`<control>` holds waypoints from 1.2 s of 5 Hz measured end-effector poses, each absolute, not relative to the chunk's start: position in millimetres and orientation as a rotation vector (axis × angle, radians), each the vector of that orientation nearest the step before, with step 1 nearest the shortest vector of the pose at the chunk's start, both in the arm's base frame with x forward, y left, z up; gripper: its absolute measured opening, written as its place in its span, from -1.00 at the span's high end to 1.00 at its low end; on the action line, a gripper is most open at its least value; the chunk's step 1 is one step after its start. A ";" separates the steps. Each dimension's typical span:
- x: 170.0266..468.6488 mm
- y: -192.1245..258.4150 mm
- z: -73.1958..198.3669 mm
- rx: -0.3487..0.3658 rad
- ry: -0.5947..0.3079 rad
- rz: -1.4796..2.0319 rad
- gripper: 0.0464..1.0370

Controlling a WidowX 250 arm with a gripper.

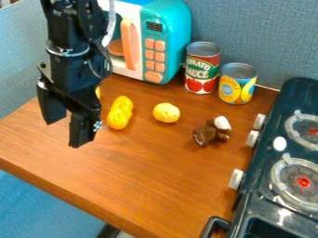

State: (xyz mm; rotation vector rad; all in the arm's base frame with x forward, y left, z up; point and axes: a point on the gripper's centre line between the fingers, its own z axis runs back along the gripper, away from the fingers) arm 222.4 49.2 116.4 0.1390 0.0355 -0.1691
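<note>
Wide, empty pincer (pixel 63 135) near yellow toy (pixel 120 113).
Tin can (pixel 202 69) stands upright behind, likely sparing the arm (pixel 69 28) room.

1. Looks like a robot lab, mock kitchen corner: robot arm (pixel 68 32) over a wood-look tabletop (pixel 155 176).
2. Kitchen cues: teal toy microwave (pixel 178 39), orange buttons; dark stove (pixel 304 88), ring burners, side knobs; food cans (pixel 202 69).
3. Backdrop: gray-blue panels (pixel 261 32), fabric-like, office-partition style. Reads as staged, not a home kitchen.
</note>
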 end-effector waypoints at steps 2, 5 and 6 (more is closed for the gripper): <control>240.1 62.5 114.1 0.091 0.004 -0.135 -0.93; 302.4 102.4 117.4 0.107 -0.045 -0.022 -0.93; 324.1 110.7 124.1 0.112 -0.071 0.021 -0.93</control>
